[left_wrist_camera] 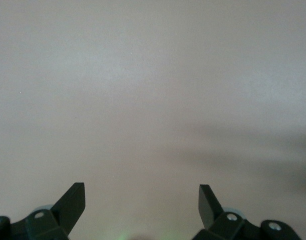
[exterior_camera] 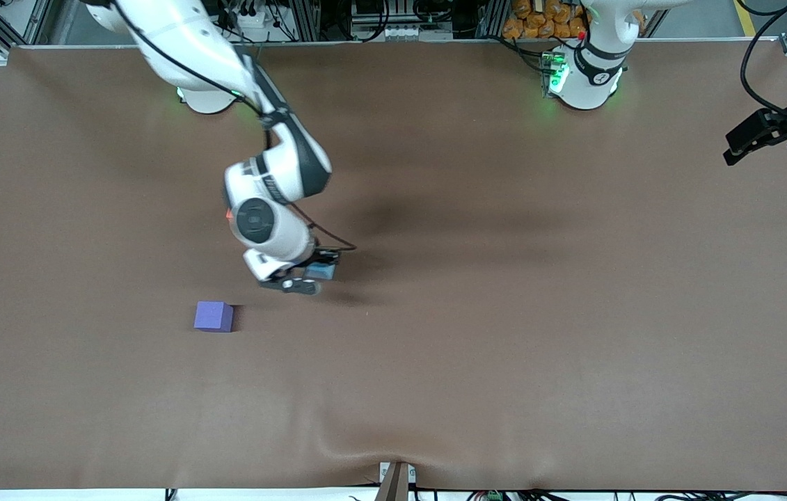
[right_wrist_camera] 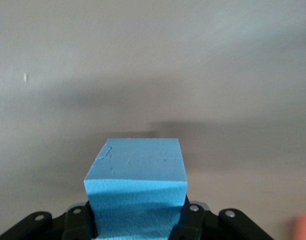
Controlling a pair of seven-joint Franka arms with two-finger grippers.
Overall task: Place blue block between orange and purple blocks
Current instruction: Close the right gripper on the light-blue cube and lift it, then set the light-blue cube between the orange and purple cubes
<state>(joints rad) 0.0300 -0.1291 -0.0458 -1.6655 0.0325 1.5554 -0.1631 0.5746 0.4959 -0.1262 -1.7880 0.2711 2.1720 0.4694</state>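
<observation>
The purple block (exterior_camera: 213,316) sits on the brown table (exterior_camera: 504,348) toward the right arm's end, nearer the front camera than anything else on the cloth, flat on one face and with nothing touching it.

Just beside it toward the table's middle, and farther from the camera, a small orange-red sliver (exterior_camera: 229,213) shows at the edge of the right arm's wrist in the front view; most of the orange block is hidden by that arm there. The right wrist view catches a corner of the orange block (right_wrist_camera: 304,227) resting on the table near the gripper.

The right arm reaches down from its base over this part of the table. The right gripper (exterior_camera: 315,273) is clamped on the blue block (exterior_camera: 321,270), with a black finger (right_wrist_camera: 185,225) pressed against each side of the cube. In the right wrist view the blue block (right_wrist_camera: 137,195) fills the space between the fingers, upright, with its top face level. The cube hangs clear over the cloth.

The left arm waits at its own end of the table, with the left gripper (exterior_camera: 765,136) held up near the table's edge. The left wrist view shows its two fingers (left_wrist_camera: 70,205) spread wide apart, with nothing between them but bare cloth.
</observation>
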